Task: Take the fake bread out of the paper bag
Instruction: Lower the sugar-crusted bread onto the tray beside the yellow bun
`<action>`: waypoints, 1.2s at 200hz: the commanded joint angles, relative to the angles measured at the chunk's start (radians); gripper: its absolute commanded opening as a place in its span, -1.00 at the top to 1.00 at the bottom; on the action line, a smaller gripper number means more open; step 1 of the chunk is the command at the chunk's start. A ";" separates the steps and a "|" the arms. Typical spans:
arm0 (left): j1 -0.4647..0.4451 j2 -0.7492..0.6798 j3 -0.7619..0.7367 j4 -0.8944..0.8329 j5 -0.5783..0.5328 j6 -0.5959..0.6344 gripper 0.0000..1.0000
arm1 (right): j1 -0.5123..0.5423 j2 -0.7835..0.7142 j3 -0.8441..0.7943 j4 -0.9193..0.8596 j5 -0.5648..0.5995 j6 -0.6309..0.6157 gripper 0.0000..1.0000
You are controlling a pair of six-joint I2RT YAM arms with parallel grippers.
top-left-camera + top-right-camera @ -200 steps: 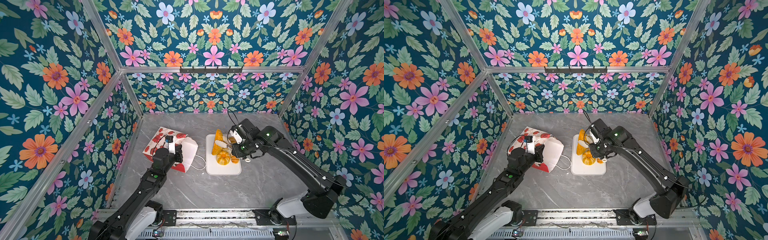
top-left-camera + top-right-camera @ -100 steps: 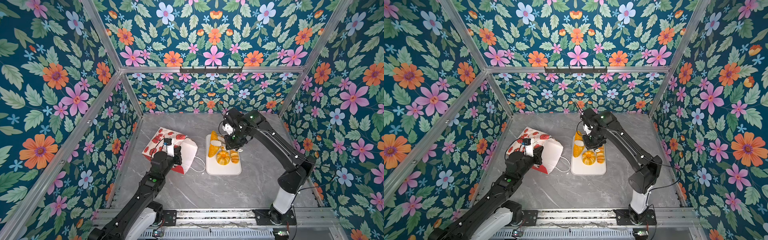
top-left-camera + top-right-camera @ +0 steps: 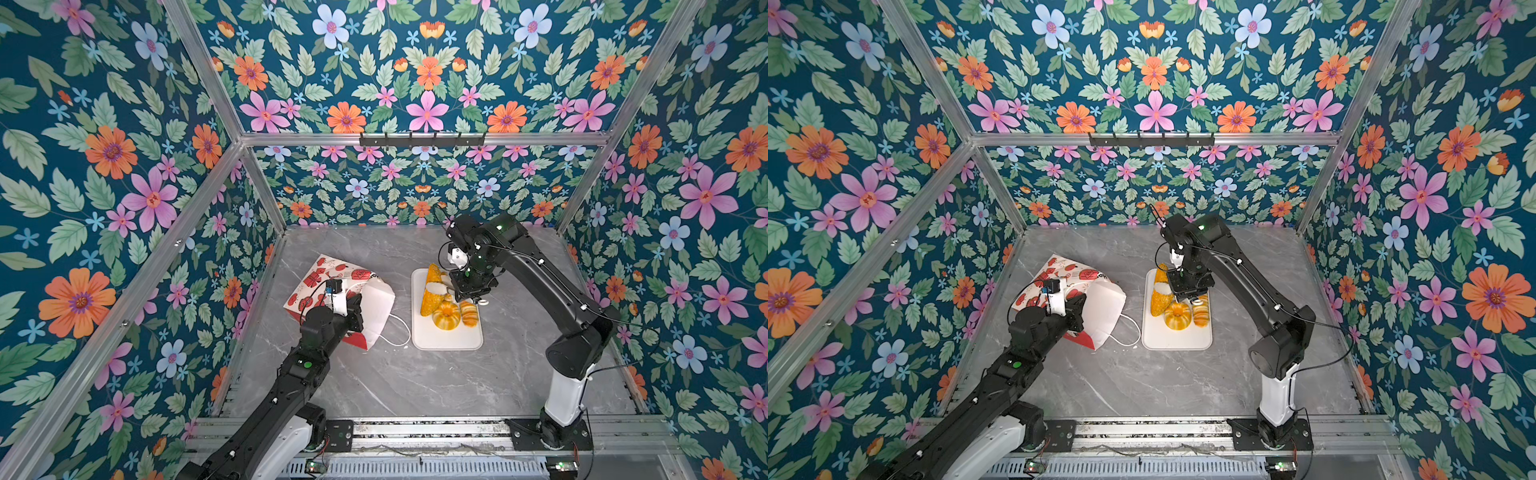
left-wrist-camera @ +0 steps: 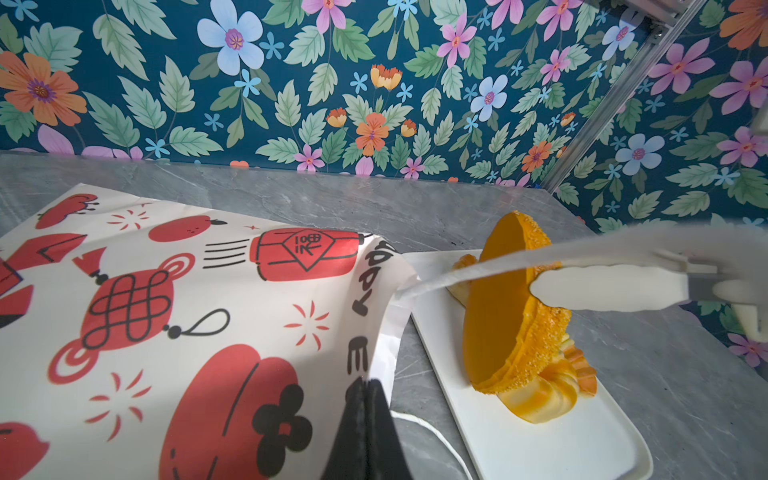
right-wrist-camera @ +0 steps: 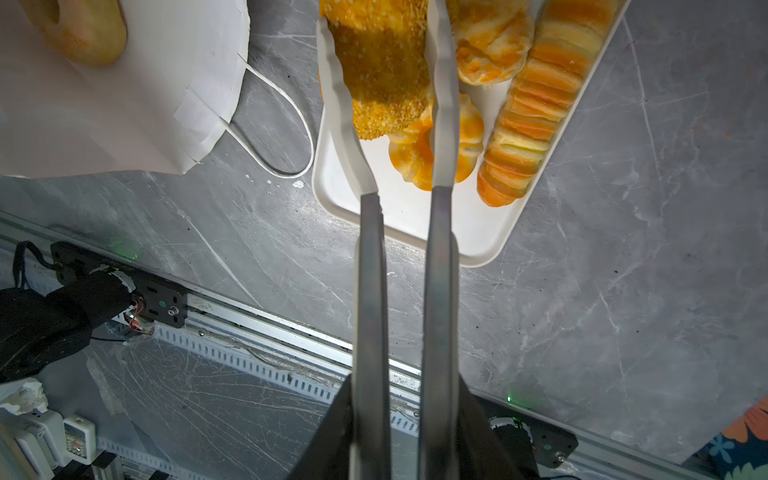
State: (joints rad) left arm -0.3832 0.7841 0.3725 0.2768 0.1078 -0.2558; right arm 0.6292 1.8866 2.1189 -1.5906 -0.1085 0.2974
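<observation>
The red-printed paper bag (image 3: 332, 282) (image 3: 1084, 278) lies on its side, its mouth toward the tray. My left gripper (image 3: 353, 307) (image 4: 365, 386) is shut on the bag's mouth edge (image 4: 374, 316). My right gripper (image 3: 471, 286) (image 5: 405, 399) is shut on metal tongs (image 5: 370, 270). Their white tips clamp the seeded oval loaf (image 3: 430, 291) (image 4: 498, 299) (image 5: 382, 70), which stands on edge at the tray's left side. A fluted ring (image 3: 446, 316) (image 5: 409, 162), a ridged loaf (image 3: 469, 312) (image 5: 536, 104) and a twist (image 5: 490, 45) lie on the tray. One more bread (image 5: 79, 29) shows inside the bag.
The white tray (image 3: 449, 340) (image 3: 1177, 340) (image 5: 415, 224) sits right of the bag on the grey marble table. The bag's white cord handle (image 3: 399, 332) (image 5: 286, 124) loops between bag and tray. Floral walls close in three sides; a metal rail (image 3: 415, 428) runs along the front.
The right arm has turned its gripper a little, and the tongs with the seeded loaf now stand over the tray's far left. The left gripper has kept its hold on the bag.
</observation>
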 commanded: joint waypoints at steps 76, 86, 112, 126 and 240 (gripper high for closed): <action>0.002 -0.010 -0.008 0.041 0.018 -0.012 1.00 | 0.001 0.079 0.001 0.104 0.050 0.002 0.36; 0.001 -0.007 -0.007 0.044 0.021 -0.013 1.00 | 0.000 0.084 -0.005 0.120 0.065 0.003 0.36; 0.001 -0.003 -0.006 0.045 0.025 -0.014 1.00 | -0.003 0.094 -0.026 0.172 0.071 0.005 0.37; 0.001 -0.003 -0.007 0.047 0.029 -0.016 1.00 | -0.009 0.103 -0.036 0.197 0.067 0.006 0.37; 0.000 0.010 -0.018 0.058 0.029 -0.019 1.00 | -0.023 0.162 -0.126 0.369 0.007 0.038 0.34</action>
State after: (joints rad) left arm -0.3832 0.7940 0.3569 0.3000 0.1337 -0.2634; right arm 0.6064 2.0502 2.0136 -1.2381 -0.0933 0.3099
